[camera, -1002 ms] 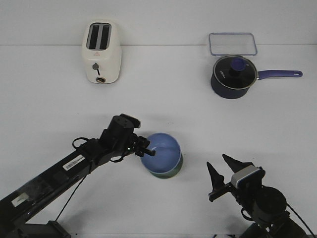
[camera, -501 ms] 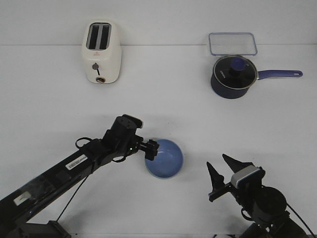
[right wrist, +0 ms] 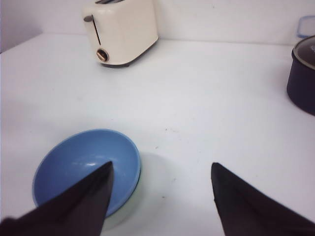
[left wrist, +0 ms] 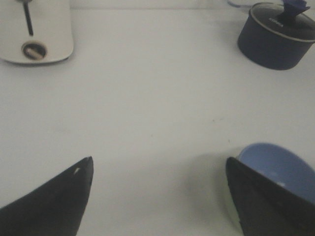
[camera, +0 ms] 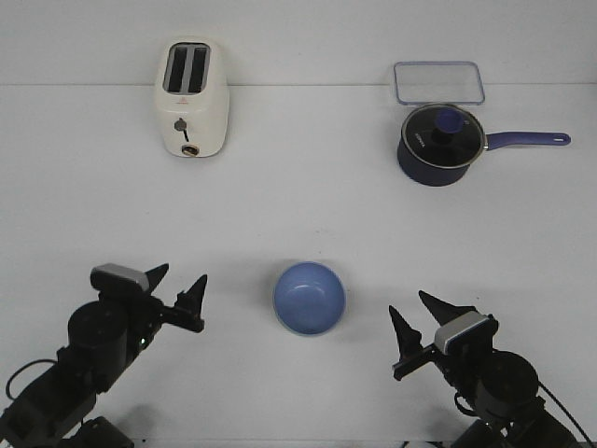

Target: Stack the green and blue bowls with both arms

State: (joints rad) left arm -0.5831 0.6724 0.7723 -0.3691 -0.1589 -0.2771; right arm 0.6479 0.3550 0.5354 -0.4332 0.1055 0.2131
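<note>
1. The left gripper (camera: 180,298) is hovering near the front left corner of the table (camera: 298,177); its fingers are spread wide and holding nothing.
2. The toaster (camera: 191,98) is standing near the back edge, left of centre.
3. The blue bowl (camera: 310,298) is sitting near the front edge at centre, between the two grippers; the green bowl is barely showing beneath it.
4. The right gripper (camera: 416,324) is hovering near the front right corner, spread wide and empty.
5. The saucepan (camera: 440,143) is sitting near the back right; a clear container (camera: 438,82) is lying just behind it.
</note>
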